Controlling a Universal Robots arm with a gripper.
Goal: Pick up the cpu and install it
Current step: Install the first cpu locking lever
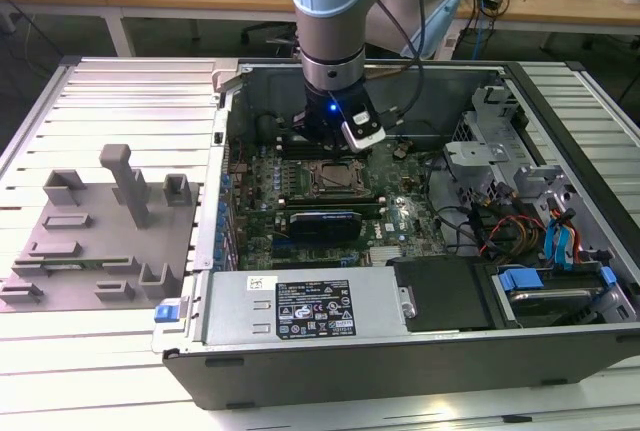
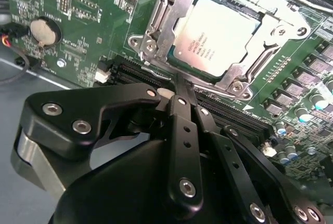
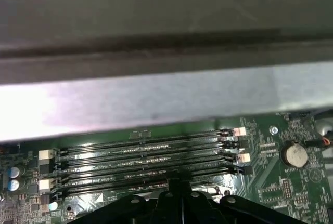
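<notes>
So the arm (image 1: 330, 11) reaches down into the open PC case (image 1: 400, 361), which lies on its side with the motherboard (image 1: 300, 201) facing up. The cpu (image 2: 216, 37) is not in the gripper (image 2: 179, 82). It sits flat in the socket (image 1: 335, 179) in the middle of the board, shiny silver top up, with the metal frame (image 2: 156, 24) running round its edges. From this angle I honestly can't tell if that frame is latched down or just resting. In the second wrist view the fingers look pressed together with nothing between them, so it's closed and empty, and the tip is just beside the socket's edge, over the memory slots (image 2: 136, 73). I can't say if it touches anything. The first wrist view looks across the same row of memory slots toward the grey case wall (image 3: 156, 104), with the coin cell battery (image 3: 295, 155) off to one side on the board. Elsewhere in the case, the power supply (image 1: 300, 306) runs along the near side and the drive cage (image 1: 490, 151) is on the exterior view's right. Outside the case, on the exterior view's left, a grey fixture plate (image 1: 90, 251) with a few upright blocks lies on the ribbed table (image 1: 120, 91), well apart from the arm.
</notes>
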